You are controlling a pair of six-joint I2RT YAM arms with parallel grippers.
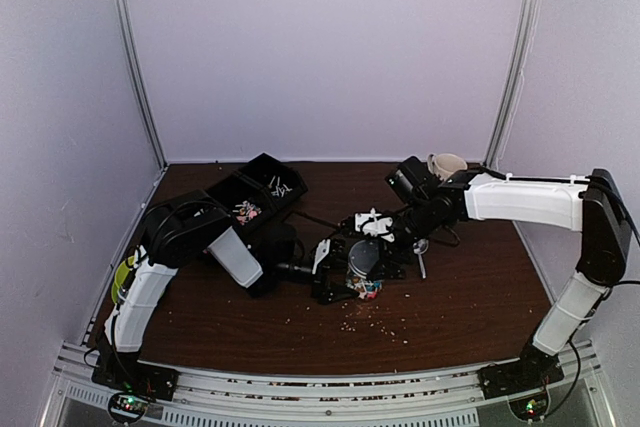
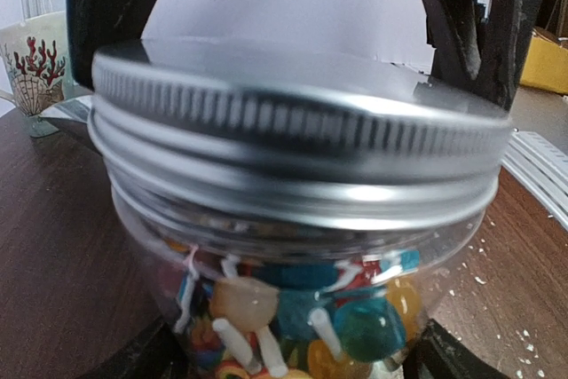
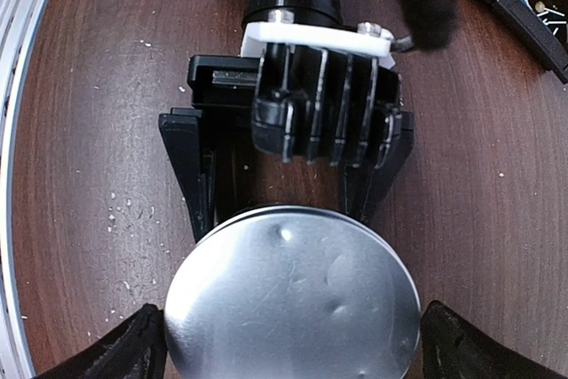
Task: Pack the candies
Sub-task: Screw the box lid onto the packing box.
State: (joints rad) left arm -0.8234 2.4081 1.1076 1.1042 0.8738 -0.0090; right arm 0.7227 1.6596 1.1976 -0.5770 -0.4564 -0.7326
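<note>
**Candy jar held in the left fingers, right fingers spread above its lid**

A dark wooden tabletop (image 1: 470, 297) with two robot arms reaching in to meet near its middle. The left arm comes in low from the side. The left fingers (image 3: 188, 175) are spread wide and closed on the body of a clear plastic jar (image 2: 293, 308), one finger on each side below the lid. The jar stands roughly upright between them, its long axis vertical.

The right arm reaches over from the far side and points down. The right fingers (image 3: 461, 348) are open as wide as they go and hold nothing. The jar's silver screw lid (image 3: 293, 299) lies directly below and between them, with a finger off each edge and not touching it. The right fingers are therefore the ones placed to close on the lid rim, which looks like the next move. Whether the lid is screwed fully down cannot be told.

Beyond the left fingers sits a black divided tray (image 1: 222, 190). Behind the right fingers stands a coral-patterned mug (image 1: 446, 164).

The candies (image 2: 364, 326), lollipops with white sticks and coloured sweets, sit in the jar between the left fingers, and a few show in the tray. Pale crumbs (image 1: 372, 325) are scattered just in front of the jar.
</note>
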